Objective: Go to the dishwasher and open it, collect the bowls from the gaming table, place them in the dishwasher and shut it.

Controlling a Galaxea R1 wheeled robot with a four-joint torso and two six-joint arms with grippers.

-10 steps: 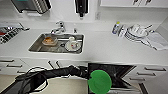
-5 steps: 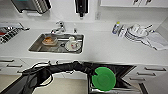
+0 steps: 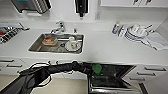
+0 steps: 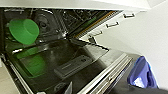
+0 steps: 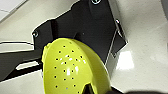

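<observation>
With the dishwasher [image 3: 110, 77] door down, left arm has left the green bowl [image 3: 96, 68] in the open cavity; left fingers' state unclear. Yellow-green perforated bowl [image 5: 72, 70] sits at the right wrist, grip unclear.

A kitchen: a white countertop [image 3: 105, 47] holds a steel sink [image 3: 37, 46] with a tap [image 3: 58, 26] and dirty dishes, stacked plates [image 3: 135, 33] beside it, and an open dishwasher [image 3: 112, 80] under it among drawers [image 3: 150, 71].
</observation>
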